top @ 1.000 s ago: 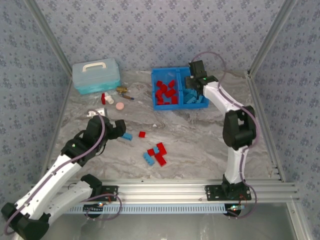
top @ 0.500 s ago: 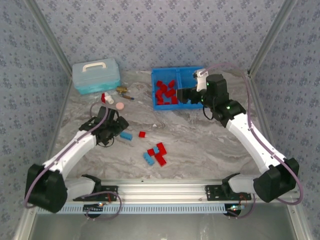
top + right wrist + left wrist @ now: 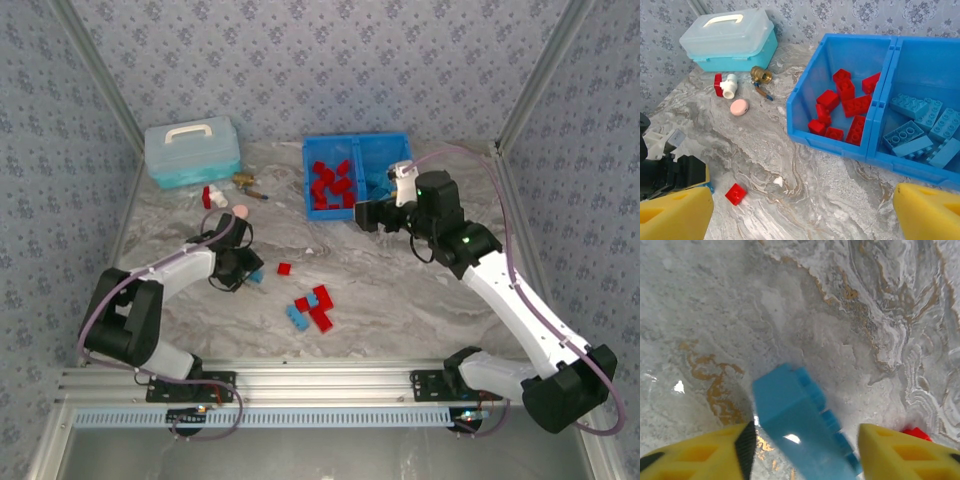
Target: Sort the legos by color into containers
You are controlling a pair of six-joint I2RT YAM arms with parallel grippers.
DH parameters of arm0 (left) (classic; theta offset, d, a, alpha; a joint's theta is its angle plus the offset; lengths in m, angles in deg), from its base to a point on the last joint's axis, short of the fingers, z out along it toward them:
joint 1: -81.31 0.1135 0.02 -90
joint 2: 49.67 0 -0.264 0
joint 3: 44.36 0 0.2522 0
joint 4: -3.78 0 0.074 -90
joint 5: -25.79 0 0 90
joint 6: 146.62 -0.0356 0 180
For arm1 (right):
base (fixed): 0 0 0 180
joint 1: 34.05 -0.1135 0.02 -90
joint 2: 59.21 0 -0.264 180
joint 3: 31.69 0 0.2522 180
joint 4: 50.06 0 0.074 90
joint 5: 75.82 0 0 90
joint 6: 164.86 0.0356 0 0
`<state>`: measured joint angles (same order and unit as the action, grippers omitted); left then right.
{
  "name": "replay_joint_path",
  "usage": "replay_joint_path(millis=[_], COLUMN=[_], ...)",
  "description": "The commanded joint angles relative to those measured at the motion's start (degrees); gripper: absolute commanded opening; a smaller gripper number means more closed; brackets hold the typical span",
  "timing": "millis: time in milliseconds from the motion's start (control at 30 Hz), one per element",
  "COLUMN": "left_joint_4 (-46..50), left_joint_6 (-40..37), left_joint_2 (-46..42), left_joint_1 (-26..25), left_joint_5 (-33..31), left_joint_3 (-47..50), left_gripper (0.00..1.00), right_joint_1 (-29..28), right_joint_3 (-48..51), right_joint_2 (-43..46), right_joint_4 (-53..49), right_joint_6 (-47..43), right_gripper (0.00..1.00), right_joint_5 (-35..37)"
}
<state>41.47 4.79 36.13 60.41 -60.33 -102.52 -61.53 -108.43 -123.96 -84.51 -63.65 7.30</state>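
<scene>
**Status of sort.** The blue bin (image 3: 840,148) stands at the far edge of the worktop (image 3: 400,290), right of centre. Its left compartment holds only red bricks (image 3: 845,107); its right compartment holds only light blue bricks (image 3: 920,130). Judged from these counts, most of the sort is complete.

**Left to do.** Three groups of legos lie loose on the worktop:
- one light blue brick (image 3: 795,425), left of centre, now under the left gripper (image 3: 802,442);
- one small red brick (image 3: 284,268), just to the right of it;
- a cluster of red and light blue bricks (image 3: 312,308), near the centre, toward the near edge.

**Left gripper.** The fingers (image 3: 900,452) stand partly closed, one on each side of the light blue brick, which rests on the worktop. The gaps are very narrow. Whether the pads already press on the brick cannot be told.

**Right gripper.** The right gripper (image 3: 800,215) hangs just in front of the bin's near wall. Its fingers are spread wide and hold nothing.

**Step in hand.** Probably pickup of the light blue brick, bound for the right compartment.
</scene>
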Motion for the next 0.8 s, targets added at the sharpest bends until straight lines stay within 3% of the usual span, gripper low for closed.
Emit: replay_joint_path(millis=[0, 200, 267, 400, 500, 767], left_joint_4=[-0.55, -0.58, 0.00, 3.30, 3.13, -1.50], left_joint_6=[-0.31, -0.77, -0.76, -3.69, -7.25, -22.85], left_joint_2=[1.59, 0.28, -2.31, -7.23, -5.34, 19.26], left_joint_1=[0.60, 0.53, -0.43, -7.95, -13.59, -22.13], left_joint_5=[0.60, 1.96, 2.53, -3.57, -7.90, -13.89], left_joint_3=[0.44, -0.04, -1.39, -10.38, -19.25, -49.89], left_gripper=[0.48, 0.17, 0.11, 0.09, 0.09, 0.05], right_joint_1=[-0.89, -2.70, -3.25, -4.87, -5.57, -5.98], right_joint_3=[1.28, 1.29, 1.26, 2.18, 5.06, 12.03], right_joint_2=[0.50, 1.41, 2.40, 5.71, 9.15, 18.72], right_joint_4=[-0.95, -1.34, -1.15, -0.29, 2.12, 1.66], right_joint_6=[2.32, 2.48, 2.84, 3.53, 5.35, 9.83], right_gripper=[0.95, 0.95, 0.95, 0.95, 0.95, 0.95], right_joint_5=[0.58, 2.03, 2.56, 7.42, 12.25, 20.83])
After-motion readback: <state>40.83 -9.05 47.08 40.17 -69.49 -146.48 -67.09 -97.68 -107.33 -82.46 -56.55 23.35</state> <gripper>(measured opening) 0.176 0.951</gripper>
